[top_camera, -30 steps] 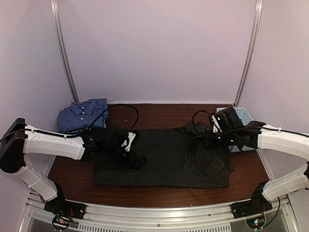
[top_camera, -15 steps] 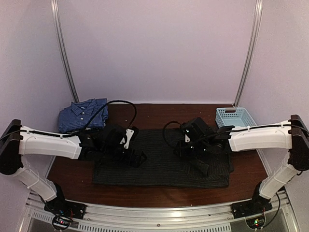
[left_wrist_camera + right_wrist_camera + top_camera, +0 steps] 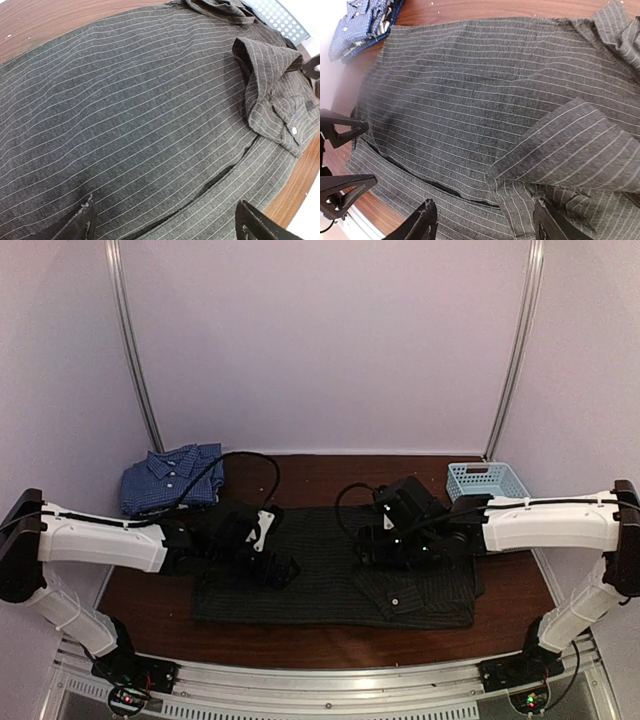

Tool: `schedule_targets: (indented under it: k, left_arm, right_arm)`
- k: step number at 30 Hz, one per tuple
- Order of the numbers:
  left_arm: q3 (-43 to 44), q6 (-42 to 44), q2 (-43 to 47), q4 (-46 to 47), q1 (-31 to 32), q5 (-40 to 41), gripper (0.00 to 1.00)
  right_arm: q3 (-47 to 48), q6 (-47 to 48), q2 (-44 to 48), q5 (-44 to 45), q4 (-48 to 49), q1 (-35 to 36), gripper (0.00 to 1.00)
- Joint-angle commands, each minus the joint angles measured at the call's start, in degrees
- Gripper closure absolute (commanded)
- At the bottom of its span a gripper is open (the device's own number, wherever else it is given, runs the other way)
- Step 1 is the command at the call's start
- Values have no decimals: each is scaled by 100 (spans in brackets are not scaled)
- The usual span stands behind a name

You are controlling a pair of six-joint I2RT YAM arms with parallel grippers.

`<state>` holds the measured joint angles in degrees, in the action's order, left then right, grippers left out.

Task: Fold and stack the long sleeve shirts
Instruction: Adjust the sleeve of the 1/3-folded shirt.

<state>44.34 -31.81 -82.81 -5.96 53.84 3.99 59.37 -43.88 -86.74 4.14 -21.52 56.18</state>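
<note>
The black pinstriped long sleeve shirt [image 3: 320, 575] lies spread flat across the table [image 3: 320, 472]. Its right sleeve [image 3: 400, 592] is folded inward over the body, with the buttoned cuff [image 3: 280, 112] on top. Just above that sleeve [image 3: 570, 150] my right gripper [image 3: 368, 552] hangs open and holds nothing. On the shirt's left part my left gripper [image 3: 278, 570] is wide open, its jaws empty over the striped cloth [image 3: 150, 125]. The blue checked shirt [image 3: 170, 478] lies folded at the back left corner.
A light blue plastic basket [image 3: 487, 481] stands at the back right corner, close behind the right arm. Bare brown wood shows behind the black shirt and along its front edge. The left gripper's fingertips [image 3: 342, 131] show at the left of the right wrist view.
My right gripper carried the sleeve leftward from the shirt's right side over the body, then opened and let it go. The sleeve now lies on the shirt. The left arm hardly moved.
</note>
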Motion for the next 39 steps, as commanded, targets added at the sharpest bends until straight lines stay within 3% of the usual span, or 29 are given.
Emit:
schedule_targets:
  k: [1,4,17,27,31,36,39]
  left_arm:
    - [-159,13,115,541,21,-496,2]
    - [-227,-38,93,897,31,-803,2]
    - [-232,-101,73,894,106,-818,2]
    - [-241,-115,8,894,124,-803,2]
    - [-233,-128,18,863,126,-721,2]
    - [-233,-220,85,841,126,-562,2]
    - [-265,-318,153,931,126,-600,2]
  right_arm:
    - [-314,42,478,391,-420,-22,34]
    - [-612,46,632,365,-509,-66,33]
    - [-1777,74,751,-154,-13,-417,27]
    - [-2246,123,844,-607,472,-620,30]
    - [-2391,113,922,-880,880,-651,43]
    - [-2495,18,1065,-1162,1374,-679,75]
    - [-2495,-115,1180,-1263,1585,-678,88]
